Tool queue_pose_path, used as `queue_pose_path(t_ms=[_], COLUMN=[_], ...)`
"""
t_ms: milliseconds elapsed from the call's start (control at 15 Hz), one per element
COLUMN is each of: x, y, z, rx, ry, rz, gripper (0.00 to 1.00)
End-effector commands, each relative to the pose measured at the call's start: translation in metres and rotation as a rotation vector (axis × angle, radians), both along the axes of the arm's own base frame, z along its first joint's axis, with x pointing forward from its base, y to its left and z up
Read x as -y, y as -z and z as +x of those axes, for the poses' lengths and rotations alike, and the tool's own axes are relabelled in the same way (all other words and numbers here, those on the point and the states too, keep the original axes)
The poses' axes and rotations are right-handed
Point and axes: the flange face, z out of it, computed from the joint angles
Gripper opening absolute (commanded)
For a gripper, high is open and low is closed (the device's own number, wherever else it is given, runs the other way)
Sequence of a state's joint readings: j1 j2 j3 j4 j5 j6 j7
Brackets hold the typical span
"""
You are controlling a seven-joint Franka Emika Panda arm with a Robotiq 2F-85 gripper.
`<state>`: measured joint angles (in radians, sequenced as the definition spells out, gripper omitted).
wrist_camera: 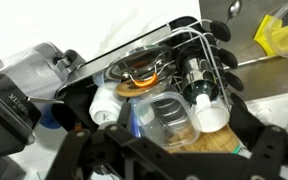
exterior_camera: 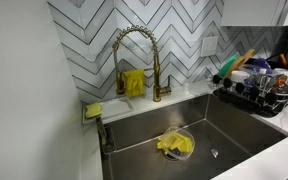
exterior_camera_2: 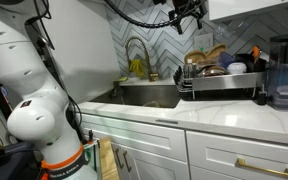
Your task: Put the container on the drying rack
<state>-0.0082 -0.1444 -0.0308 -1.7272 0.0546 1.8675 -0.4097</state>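
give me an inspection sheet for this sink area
surface: white counter around a steel sink
job's things: drying rack crowded with dishes; clear container under the wrist camera, not gripped
clutter: yellow cloth in the sink; yellow sponge at its corner
hand: hand high above the rack; open
cables: black cable looping near the hand
surroundings: chevron tile wall, gold faucet, white cabinets

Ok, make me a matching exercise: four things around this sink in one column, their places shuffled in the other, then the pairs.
1 brass spring-neck faucet
2 yellow rectangular sponge
3 dark wire drying rack
4 crumpled yellow cloth

a sink floor
b counter beside the sink
c sink's corner ledge
d behind the basin, by the tiles

Pairs: 1-d, 2-c, 3-b, 4-a
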Motion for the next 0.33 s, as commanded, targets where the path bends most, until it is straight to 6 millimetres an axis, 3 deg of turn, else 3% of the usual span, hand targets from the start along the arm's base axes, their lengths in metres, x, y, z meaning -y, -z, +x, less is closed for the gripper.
queue_pose_path(t_ms=[0, 67, 267], x=[0.017, 0.011, 0.014], y=[0.004, -0.003, -0.006], z=[-0.030, -0.010, -0.012], rx=[0.082, 0.046, 0.056], ry=[-0.002, 0.005, 0.007], rz=[0.089, 0.045, 0.047], gripper=[1.00, 1.00, 1.00])
